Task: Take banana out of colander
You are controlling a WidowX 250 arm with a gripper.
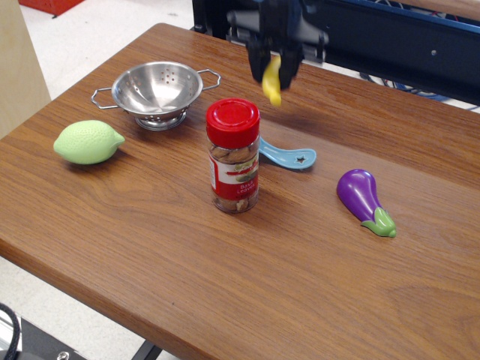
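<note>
The steel colander (157, 93) stands empty at the table's back left. My gripper (274, 69) is up in the air to the right of it, behind the spice jar. It is shut on the yellow banana (271, 81), which hangs down between the fingers with its tip pointing at the table. The banana is well above the wood surface, roughly over the spot behind the blue spoon.
A red-lidded spice jar (234, 155) stands mid-table. A blue spoon (289, 157) lies behind it. A green lemon toy (88, 142) lies at the left, a purple eggplant (362, 199) at the right. A dark blue frame (390, 37) runs behind the table.
</note>
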